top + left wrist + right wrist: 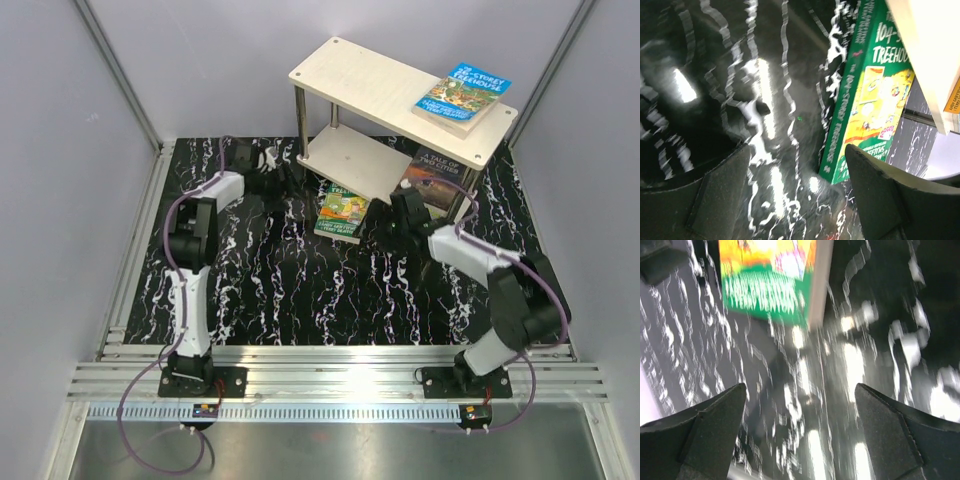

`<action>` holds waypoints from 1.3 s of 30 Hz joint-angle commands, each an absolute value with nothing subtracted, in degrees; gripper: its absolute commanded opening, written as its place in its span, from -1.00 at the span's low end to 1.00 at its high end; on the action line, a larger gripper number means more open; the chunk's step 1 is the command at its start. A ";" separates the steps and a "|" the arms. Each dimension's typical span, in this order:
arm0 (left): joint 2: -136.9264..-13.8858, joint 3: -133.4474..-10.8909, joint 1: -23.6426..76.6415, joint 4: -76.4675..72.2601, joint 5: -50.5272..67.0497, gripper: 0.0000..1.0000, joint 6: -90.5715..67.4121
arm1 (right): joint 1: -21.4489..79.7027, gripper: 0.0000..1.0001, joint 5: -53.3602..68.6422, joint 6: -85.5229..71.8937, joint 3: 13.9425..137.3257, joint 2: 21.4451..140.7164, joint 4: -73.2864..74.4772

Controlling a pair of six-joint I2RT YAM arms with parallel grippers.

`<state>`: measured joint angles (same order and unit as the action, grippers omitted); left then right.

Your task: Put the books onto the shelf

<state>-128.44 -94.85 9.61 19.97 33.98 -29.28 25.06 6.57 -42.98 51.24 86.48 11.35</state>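
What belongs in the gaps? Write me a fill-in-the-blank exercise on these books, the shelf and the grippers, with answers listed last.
1. The bright blue paperback lies on the ___ board of the pale plywood two-tier shelf.
2. The illustrated paperback seen by both wrist cameras has a ___ cover.
3. The left gripper and right gripper both stand ___, holding nothing.
Answers: top; green; open.

The blue book (461, 97) carries "STOREY TREEHOUSE" on its cover, the number before it too small to read, and the dark book (437, 172) reads "A TALE OF TWO CITIES". The green book (870, 95) shows "104-S" and "TREEHOU" on its cover, partly cut off, and "104-STOREY TREEHOUSE" along its spine. In the right wrist view "TERRY DENTON" stands near its lower edge.
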 commanded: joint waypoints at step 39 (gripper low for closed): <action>-98.57 -60.83 25.40 21.26 38.33 0.10 -29.35 | 38.93 -1.00 9.32 -40.26 68.03 97.85 8.78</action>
